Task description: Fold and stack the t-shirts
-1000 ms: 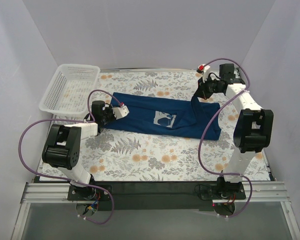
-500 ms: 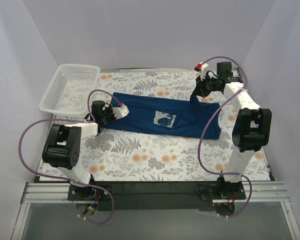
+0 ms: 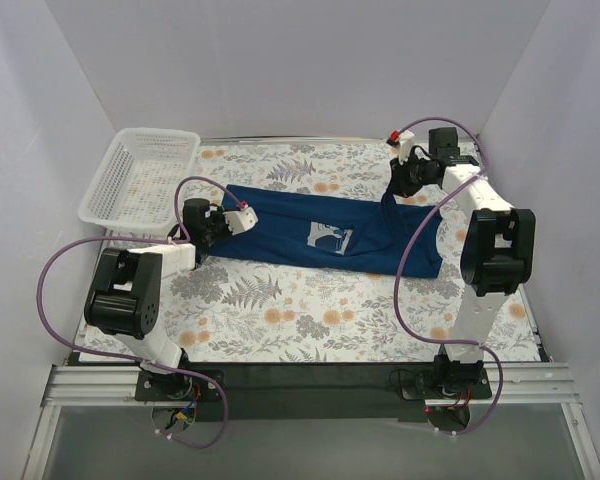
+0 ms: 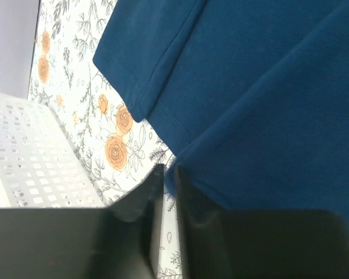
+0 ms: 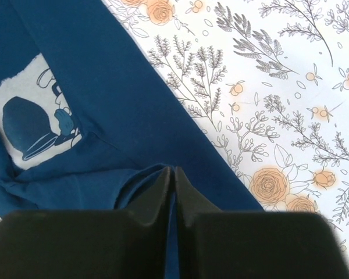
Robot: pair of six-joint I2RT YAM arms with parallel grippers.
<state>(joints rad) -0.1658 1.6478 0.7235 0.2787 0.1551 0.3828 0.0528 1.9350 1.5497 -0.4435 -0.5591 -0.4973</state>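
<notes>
The right gripper [image 3: 397, 187], jaws clamped on a raised fold of the t-shirt [image 3: 280, 228], holds its 3 o'clock end, and the long axis runs toward 9 o'clock across the table [image 3: 280, 310] to the left gripper [image 3: 242, 221], pinched on that edge.

Item one: my right gripper [image 5: 172, 174]. Two dark fingers rose from the bottom of the view, tips pressed together on a raised ridge of cloth, and a sliver of blue showed between them.

Item two: t-shirt [image 5: 104, 87], dark navy. It filled the left half, lay creased around my fingertips, and its straight edge slanted from the top left down to the lower right.

Item three: chest graphic [image 5: 35, 113]. This was a pale patch at far left bearing a dark hat-like shape.

Item four: worktop [image 5: 279, 87]. It was white cloth printed with grey sprigs, bare on the right, with an orange rose [image 5: 269, 183] lying just beside the shirt's edge.
</notes>
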